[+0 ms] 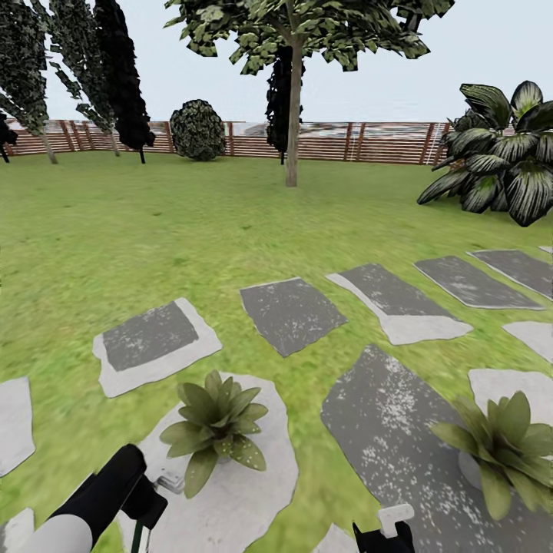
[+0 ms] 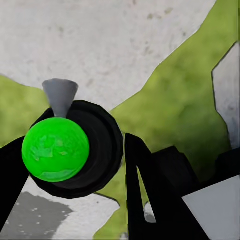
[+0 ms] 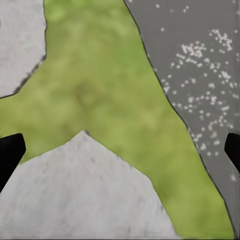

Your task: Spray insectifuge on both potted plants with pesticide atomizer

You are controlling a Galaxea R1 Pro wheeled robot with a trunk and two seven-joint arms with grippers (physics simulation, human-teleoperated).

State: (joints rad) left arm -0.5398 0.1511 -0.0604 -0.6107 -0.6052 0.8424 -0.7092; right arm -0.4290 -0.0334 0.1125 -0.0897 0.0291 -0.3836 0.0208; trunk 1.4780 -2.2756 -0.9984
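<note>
1. Green lawn stretches open ahead of me to the brown slatted wooden fence; flat grey and pale stepping stones cross the near ground.
2. I count two small potted plants with pointed green leaves: one just beyond my left gripper, one at the right edge on a grey stone.
3. My left gripper's jaws are clamped on the slim dark pesticide atomizer, seen from above with its bright green top.
4. My right gripper hangs over grass and stone, jaws wide apart, nothing between them.
</note>
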